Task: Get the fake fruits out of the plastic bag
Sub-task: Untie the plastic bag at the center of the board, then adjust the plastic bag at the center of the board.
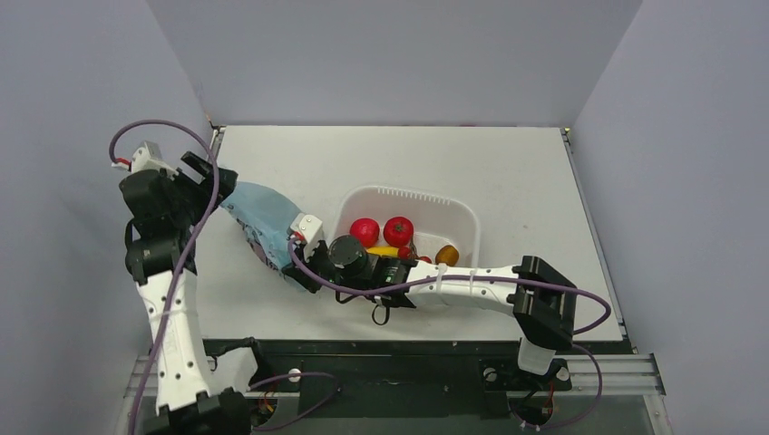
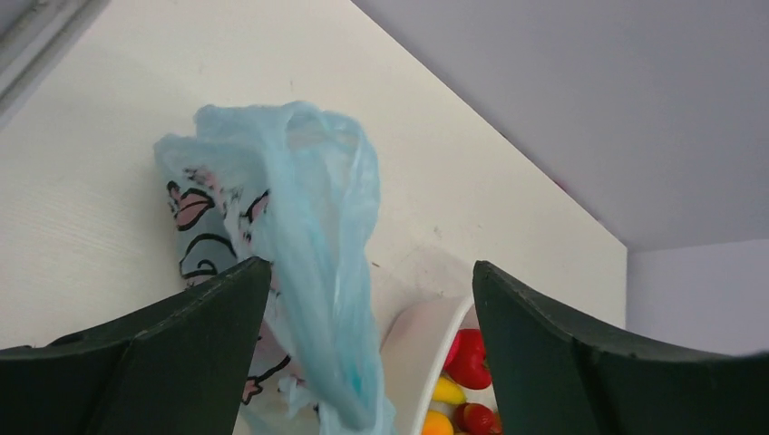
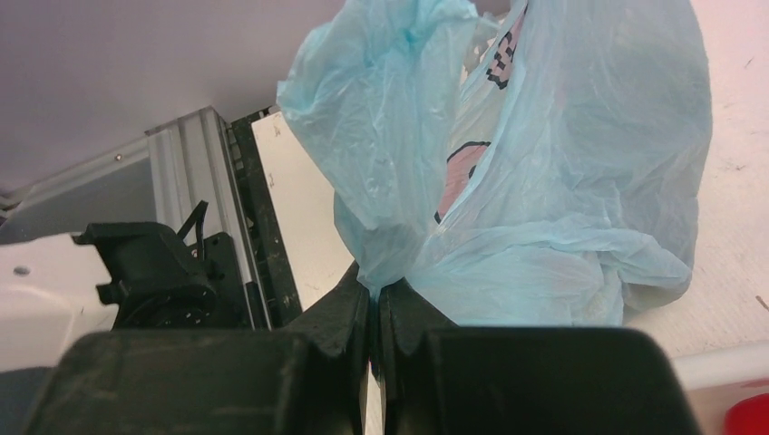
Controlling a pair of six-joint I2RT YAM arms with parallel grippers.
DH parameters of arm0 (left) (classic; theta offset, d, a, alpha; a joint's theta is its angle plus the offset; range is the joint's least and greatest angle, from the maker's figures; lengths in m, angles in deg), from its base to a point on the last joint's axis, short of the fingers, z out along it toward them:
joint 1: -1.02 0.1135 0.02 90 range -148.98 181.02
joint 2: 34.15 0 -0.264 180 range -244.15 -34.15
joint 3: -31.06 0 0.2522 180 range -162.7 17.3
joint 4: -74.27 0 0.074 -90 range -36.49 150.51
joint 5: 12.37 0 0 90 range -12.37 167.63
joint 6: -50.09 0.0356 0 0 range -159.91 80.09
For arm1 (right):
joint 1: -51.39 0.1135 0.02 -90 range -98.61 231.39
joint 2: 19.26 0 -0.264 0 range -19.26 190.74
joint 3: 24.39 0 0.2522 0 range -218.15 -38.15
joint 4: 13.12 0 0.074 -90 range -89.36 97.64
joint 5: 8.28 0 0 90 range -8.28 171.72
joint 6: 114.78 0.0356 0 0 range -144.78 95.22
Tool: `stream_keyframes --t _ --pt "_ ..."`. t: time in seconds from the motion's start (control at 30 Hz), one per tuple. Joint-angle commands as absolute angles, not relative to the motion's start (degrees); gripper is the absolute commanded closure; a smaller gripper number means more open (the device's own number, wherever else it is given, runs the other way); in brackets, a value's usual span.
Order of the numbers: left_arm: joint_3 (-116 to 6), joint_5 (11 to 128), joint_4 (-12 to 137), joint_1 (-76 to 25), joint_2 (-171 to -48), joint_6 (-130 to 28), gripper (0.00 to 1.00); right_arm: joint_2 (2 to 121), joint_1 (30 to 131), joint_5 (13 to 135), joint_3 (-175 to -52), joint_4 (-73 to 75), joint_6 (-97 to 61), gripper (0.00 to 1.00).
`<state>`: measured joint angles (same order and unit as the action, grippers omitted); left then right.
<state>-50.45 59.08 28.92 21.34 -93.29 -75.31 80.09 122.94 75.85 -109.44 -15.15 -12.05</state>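
While right claw [image 3: 374, 283] pinches one plastic bag [image 3: 562, 181], left claw [image 2: 369, 265] spread open; two red fruits [image 1: 365, 230] in white tub [image 1: 408, 193].

White tub [image 1: 408, 193] flanks the plastic bag [image 1: 261, 216]; far table [image 1: 381, 154] lies open.

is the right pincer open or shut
Shut: the right pincer clamps a fold of the bag, with almost no gap left.
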Motion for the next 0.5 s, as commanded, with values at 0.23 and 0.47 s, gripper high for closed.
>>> stream_keyframes --t 0.23,0.47 --pt "-36.41 75.74 19.43 16.90 -71.69 -74.69 0.26 81.21 120.47 75.70 -114.55 -16.68 -8.14 0.99" --pt "-26.88 58.26 27.30 16.88 -69.55 -80.92 0.37 81.33 120.51 75.18 -114.68 -16.22 -7.39 0.99"
